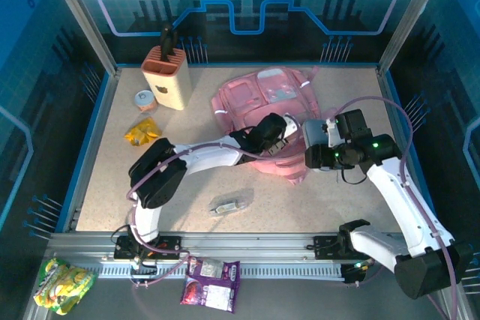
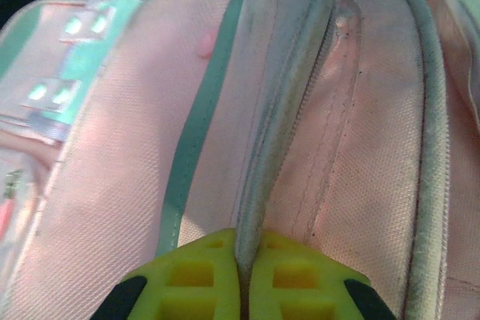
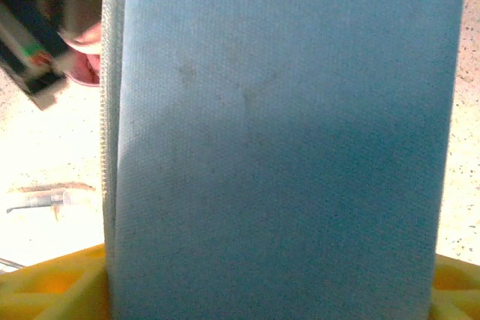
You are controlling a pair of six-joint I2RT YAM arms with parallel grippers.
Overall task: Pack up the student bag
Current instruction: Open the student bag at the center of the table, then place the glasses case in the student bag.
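The student bag [image 1: 251, 103] lay on the table [image 1: 180, 185], toward 12 o'clock. The left gripper [image 2: 244, 260] pinched its fabric fold — the right gripper [image 1: 330, 148], clamping a pencil case [image 3: 277, 140], had the bag at 9 o'clock.

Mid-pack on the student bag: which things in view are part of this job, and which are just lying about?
In the job:
student bag, a fabric edge pinched by the left gripper
grey-blue pencil case, held in the right gripper

Lying about, it seems:
orange-and-cream holder
small round container
yellow packet
small clear item
purple packet
yellow-green packet
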